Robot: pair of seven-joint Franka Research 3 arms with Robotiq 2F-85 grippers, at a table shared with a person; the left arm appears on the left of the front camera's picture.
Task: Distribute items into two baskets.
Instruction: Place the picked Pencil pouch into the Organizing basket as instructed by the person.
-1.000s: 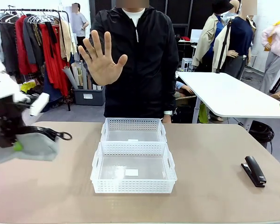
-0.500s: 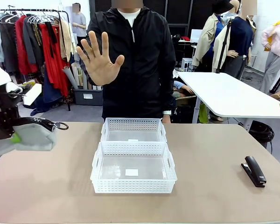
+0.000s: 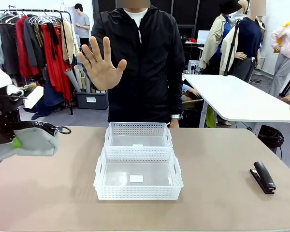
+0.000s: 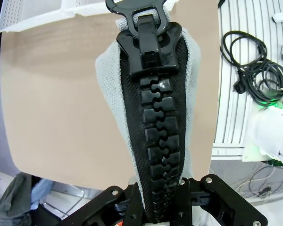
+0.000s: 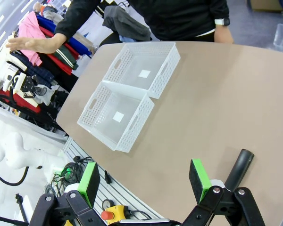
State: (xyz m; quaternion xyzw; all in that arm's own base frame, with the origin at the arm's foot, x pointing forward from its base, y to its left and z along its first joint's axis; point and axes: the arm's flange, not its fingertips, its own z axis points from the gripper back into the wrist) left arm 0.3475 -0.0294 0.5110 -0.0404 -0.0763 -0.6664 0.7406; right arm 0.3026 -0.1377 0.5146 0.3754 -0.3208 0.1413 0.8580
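Observation:
My left gripper (image 3: pixel 15 139) hangs above the table's left edge, shut on the grey pouch (image 3: pixel 36 142), whose black strap ring points toward the baskets. In the left wrist view the pouch (image 4: pixel 195 94) with its black zipper (image 4: pixel 153 122) rises from between the jaws of my left gripper (image 4: pixel 158 200). The two white baskets stand end to end mid-table, the near one (image 3: pixel 135 192) and the far one (image 3: pixel 137 128), both with nothing in them. The black stapler (image 3: pixel 263 177) lies at the right. My right gripper (image 5: pixel 144 181) is open above the table, the stapler (image 5: pixel 238 169) just past its right finger.
Behind the far basket stands a person with one open hand (image 3: pixel 102 65) raised, palm toward me. Bare tan table (image 3: pixel 222 159) surrounds the baskets. Cables and a rail (image 4: pixel 245 70) lie beyond the table's edge under my left arm.
My left gripper has lifted the pouch a little higher and drawn it slightly left, then held still. The person's raised hand has stayed up.

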